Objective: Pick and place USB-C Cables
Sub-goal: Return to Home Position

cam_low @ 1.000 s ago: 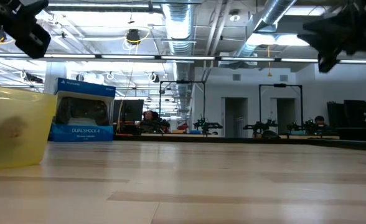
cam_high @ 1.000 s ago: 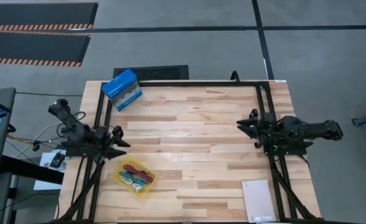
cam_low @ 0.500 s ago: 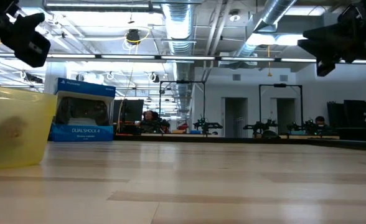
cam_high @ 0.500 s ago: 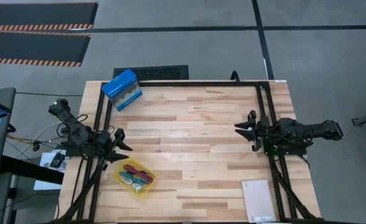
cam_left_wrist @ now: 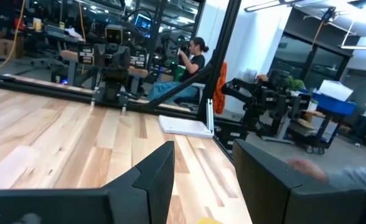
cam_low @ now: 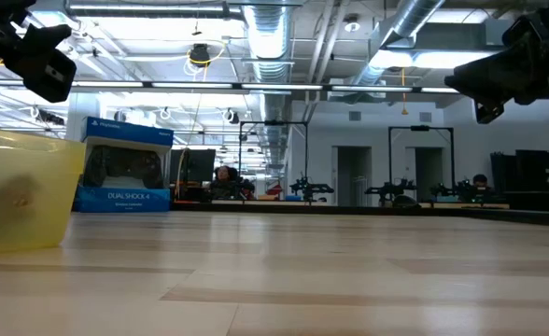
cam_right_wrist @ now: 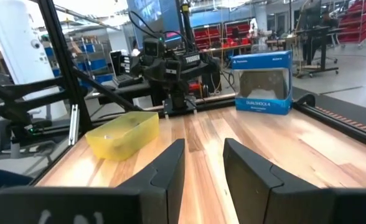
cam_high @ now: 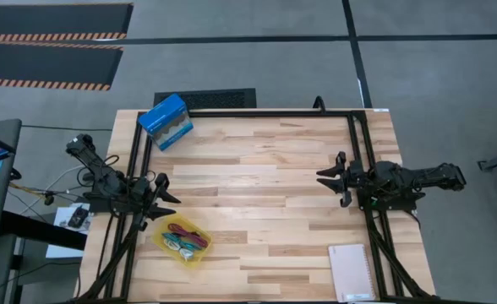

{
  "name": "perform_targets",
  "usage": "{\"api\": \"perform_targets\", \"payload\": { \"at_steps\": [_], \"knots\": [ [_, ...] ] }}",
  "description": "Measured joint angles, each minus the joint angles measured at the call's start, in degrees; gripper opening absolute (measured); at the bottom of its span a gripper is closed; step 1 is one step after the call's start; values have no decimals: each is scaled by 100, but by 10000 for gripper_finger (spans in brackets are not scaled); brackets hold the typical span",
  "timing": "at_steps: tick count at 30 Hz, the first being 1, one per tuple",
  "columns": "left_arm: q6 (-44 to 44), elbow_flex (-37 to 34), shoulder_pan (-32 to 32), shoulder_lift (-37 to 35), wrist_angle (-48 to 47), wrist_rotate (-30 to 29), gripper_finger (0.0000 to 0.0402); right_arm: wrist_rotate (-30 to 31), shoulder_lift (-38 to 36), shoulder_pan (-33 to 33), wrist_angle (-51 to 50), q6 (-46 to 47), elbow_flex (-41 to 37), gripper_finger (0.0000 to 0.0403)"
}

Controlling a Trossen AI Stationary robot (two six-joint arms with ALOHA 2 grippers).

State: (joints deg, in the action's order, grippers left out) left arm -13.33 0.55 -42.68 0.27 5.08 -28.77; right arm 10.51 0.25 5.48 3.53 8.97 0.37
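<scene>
The USB-C cables lie in a yellow tray (cam_high: 182, 242) near the table's near left corner. A dark red cable, a teal cable and a white cable show in it; the black one I cannot make out. My left gripper (cam_high: 167, 196) hovers open just beyond the tray's far side, above the table (cam_left_wrist: 205, 171). My right gripper (cam_high: 328, 184) hovers open over the table's right part and faces the tray (cam_right_wrist: 122, 134) across the table (cam_right_wrist: 205, 162). In the low view the tray (cam_low: 22, 191) hides its contents.
A blue controller box (cam_high: 165, 121) stands at the far left corner, and it shows in the right wrist view too (cam_right_wrist: 262, 81). A white notebook (cam_high: 351, 272) lies at the near right corner. Black frame rails run along the table's sides. The middle of the wooden table is bare.
Both grippers have come down a little in the low view. My right gripper has also moved slightly toward the table's left, and my left gripper has shifted slightly toward the tray.
</scene>
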Motion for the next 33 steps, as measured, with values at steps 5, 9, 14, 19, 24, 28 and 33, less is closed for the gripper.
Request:
{"api": "perform_targets", "payload": {
  "at_steps": [5, 9, 14, 19, 24, 28, 33],
  "knots": [
    [-3, -1, 0, 0, 0, 0, 153, -1, 4, 0, -35, 2, -1, 134],
    [-5, -3, 0, 0, 0, 0, 153, -2, 4, 0, -58, 2, -3, 136],
    [-10, -8, 0, 0, 0, -2, 153, -2, 4, 0, -74, 2, -3, 137],
    [-27, -8, 0, 0, 1, -4, 153, -1, 4, 0, -85, 4, -5, 135],
    [-27, -10, 0, 0, 2, -4, 153, -1, 4, 0, -91, 7, -7, 136],
    [-27, -12, 0, 0, 2, -4, 153, -1, 4, 0, -91, 7, -7, 136],
    [-25, -12, 0, 0, 2, -4, 153, -1, 4, 0, -93, 7, -7, 134]
  ]
}}
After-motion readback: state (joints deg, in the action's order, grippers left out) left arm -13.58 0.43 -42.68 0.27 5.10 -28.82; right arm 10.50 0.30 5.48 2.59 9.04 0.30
